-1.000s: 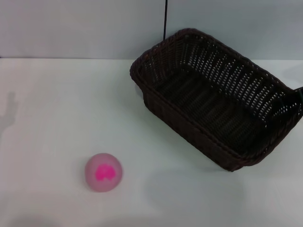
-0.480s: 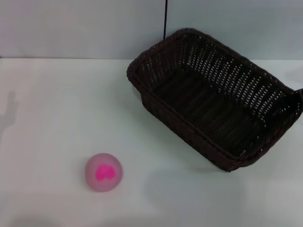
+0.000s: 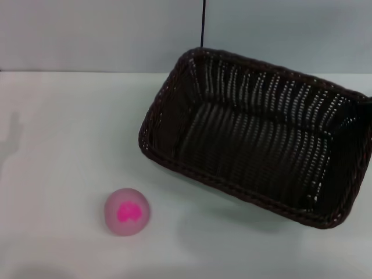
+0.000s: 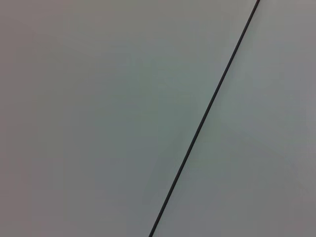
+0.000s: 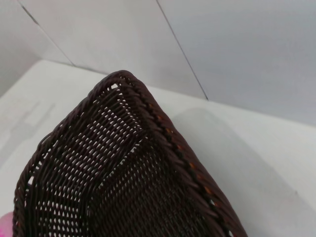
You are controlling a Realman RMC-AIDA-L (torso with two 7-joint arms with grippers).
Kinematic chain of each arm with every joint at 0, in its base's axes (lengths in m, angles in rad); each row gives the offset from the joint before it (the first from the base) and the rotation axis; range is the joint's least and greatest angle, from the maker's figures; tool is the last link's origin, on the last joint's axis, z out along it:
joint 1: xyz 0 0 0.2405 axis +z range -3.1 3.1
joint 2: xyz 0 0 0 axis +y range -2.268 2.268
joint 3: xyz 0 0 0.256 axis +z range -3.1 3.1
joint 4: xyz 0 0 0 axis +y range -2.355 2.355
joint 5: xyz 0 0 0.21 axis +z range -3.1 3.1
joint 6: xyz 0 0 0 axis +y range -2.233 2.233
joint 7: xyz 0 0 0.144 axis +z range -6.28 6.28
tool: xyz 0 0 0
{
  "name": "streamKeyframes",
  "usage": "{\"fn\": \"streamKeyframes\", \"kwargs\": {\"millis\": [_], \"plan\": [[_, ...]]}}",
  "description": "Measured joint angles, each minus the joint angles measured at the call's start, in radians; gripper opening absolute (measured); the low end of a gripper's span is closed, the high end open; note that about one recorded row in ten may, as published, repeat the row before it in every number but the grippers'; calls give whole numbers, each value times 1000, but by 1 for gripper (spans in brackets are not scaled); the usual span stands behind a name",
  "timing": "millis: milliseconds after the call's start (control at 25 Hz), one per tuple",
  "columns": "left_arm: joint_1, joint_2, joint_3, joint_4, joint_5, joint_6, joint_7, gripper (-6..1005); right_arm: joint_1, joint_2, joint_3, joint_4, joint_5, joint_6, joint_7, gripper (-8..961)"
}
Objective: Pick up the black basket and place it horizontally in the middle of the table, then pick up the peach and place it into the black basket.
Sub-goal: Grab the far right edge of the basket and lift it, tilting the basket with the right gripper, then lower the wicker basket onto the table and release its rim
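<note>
The black basket [image 3: 250, 139] hangs tilted over the right half of the white table [image 3: 70, 128], its opening facing me, with a shadow under its near rim. Only a dark sliver of my right gripper [image 3: 368, 107] shows, at the basket's right end by the picture's edge, where it holds the basket. The right wrist view looks along the basket's braided rim and woven inside [image 5: 123, 173]. The peach [image 3: 127, 211], pale pink with a magenta blotch, lies on the table at the front left, apart from the basket. My left gripper is out of view.
A grey wall with a thin dark vertical seam [image 3: 203, 23] stands behind the table. The left wrist view shows only that wall and seam [image 4: 207, 108]. Bare tabletop lies to the left of the basket and around the peach.
The basket has swung round and shifted left, from slanting across the table to lying more level and wider, its near rim now closer to the peach. The peach has not moved.
</note>
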Motion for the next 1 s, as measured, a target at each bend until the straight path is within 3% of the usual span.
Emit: {"fn": "streamKeyframes", "kwargs": {"millis": [360,720,920,1000], "plan": [[-12,2,-2,0,0,-1,0,792,-30,-16,1,-14,186,-43,-178,163],[-23,1,0,0,0,-4,-1,792,37,-54,-31,-43,191,-66,-330,164],[-19,0,0,0,0,-5,-24,792,106,-80,-50,88,174,-49,-474,164],[-13,0,0,-6,0,-3,-25,792,113,-80,-50,106,172,-49,-489,164]]}}
